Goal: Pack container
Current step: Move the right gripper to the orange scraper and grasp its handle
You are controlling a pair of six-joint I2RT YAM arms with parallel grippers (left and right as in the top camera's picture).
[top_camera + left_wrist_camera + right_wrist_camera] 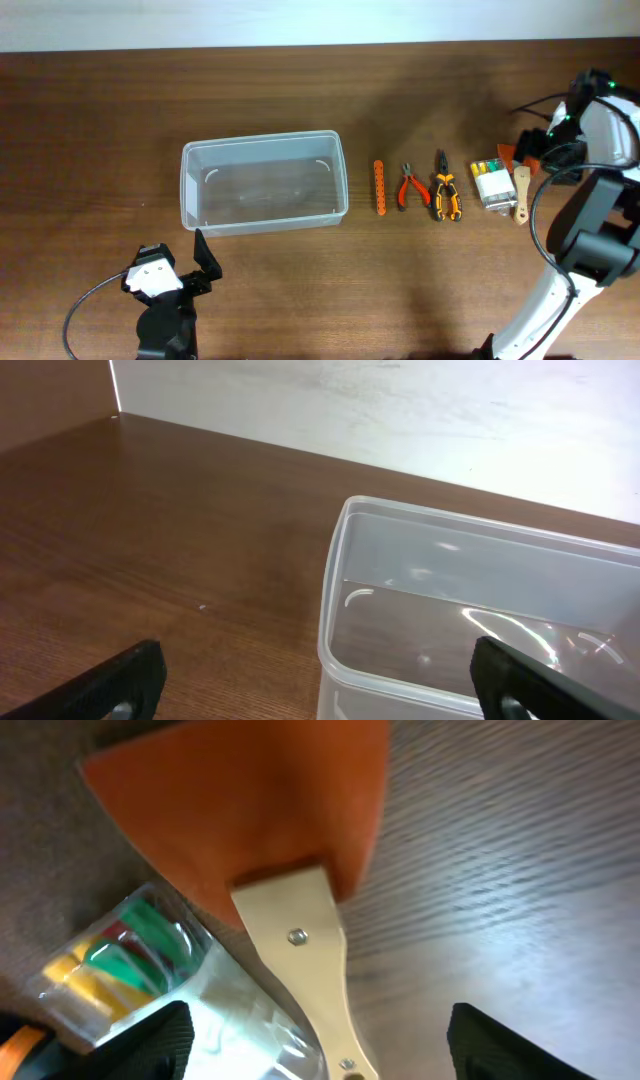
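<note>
Clear container (262, 185), open side up, left of centre on the table (100, 120); its long axis runs left–right in the overhead view. Left gripper (318, 685) gapes wide beside it. Right gripper (330, 1045) gapes wide above a scraper (250, 810).

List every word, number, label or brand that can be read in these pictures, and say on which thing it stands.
No text can be read in any view.
The clear pack: coloured pieces show inside, but any print is too blurred to read.
The pliers: too small for any marking to show.
The tub: no label visible, only faint curved marks.
</note>
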